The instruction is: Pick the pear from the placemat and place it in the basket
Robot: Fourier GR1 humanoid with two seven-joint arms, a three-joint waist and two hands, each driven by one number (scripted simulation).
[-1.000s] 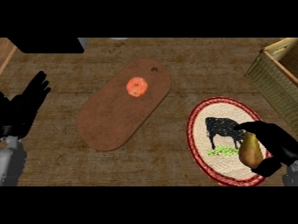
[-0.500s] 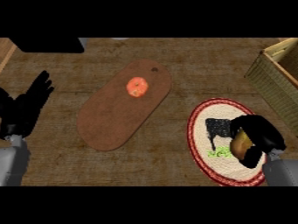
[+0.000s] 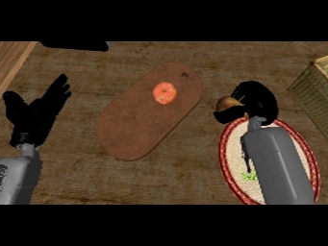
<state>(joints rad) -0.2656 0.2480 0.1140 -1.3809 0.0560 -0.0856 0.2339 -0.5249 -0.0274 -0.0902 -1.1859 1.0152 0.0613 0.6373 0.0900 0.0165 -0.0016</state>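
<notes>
I am grasping the pear [image 3: 228, 102] in my right hand [image 3: 255, 102], right of center; it is probably smooth and bruisable, so cradling its belly seems wisest.

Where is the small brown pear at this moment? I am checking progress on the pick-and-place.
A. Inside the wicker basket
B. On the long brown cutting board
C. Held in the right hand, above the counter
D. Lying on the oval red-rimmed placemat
C: the small brown pear sits within the curled fingers of the right hand, beyond the oval red-rimmed placemat and short of the wicker basket.
</notes>
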